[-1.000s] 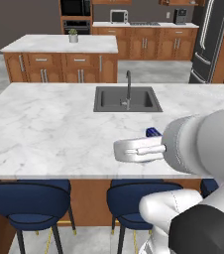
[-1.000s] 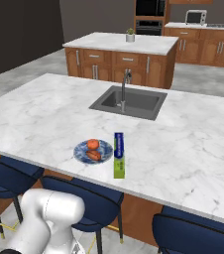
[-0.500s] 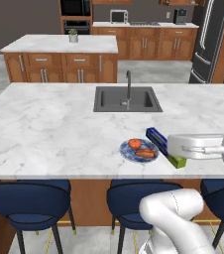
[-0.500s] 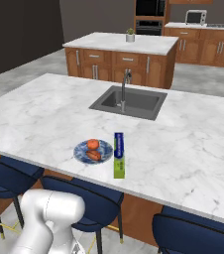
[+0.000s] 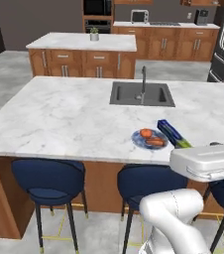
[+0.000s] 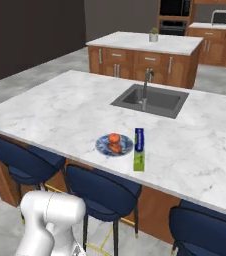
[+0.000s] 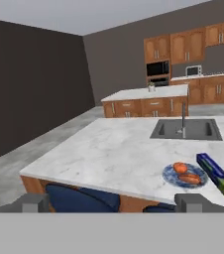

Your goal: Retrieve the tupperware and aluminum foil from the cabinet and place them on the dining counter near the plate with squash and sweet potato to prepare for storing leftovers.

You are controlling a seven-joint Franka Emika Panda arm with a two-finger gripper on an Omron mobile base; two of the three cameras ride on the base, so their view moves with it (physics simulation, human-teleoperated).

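Now the aluminum foil (image 6: pixel 139 148) lies flat on the dining counter (image 6: pixel 60 107), just beside the blue plate (image 6: pixel 107 146) and on the side away from the dark wall, its lime-green end pointing toward the counter's front edge and the blue stools (image 6: pixel 102 192). On the plate sit two orange pieces of food (image 5: pixel 150 138), probably the squash and sweet potato, though they are too small to tell apart. Behind them, the sink (image 5: pixel 141 94) with its grey faucet (image 5: pixel 143 79) is set into the marble. From the hand view, the gripper (image 7: pixel 114 203) has its two grey finger tips (image 7: pixel 33 202) spread wide, nothing between them, back from the counter's front edge, above the stools.
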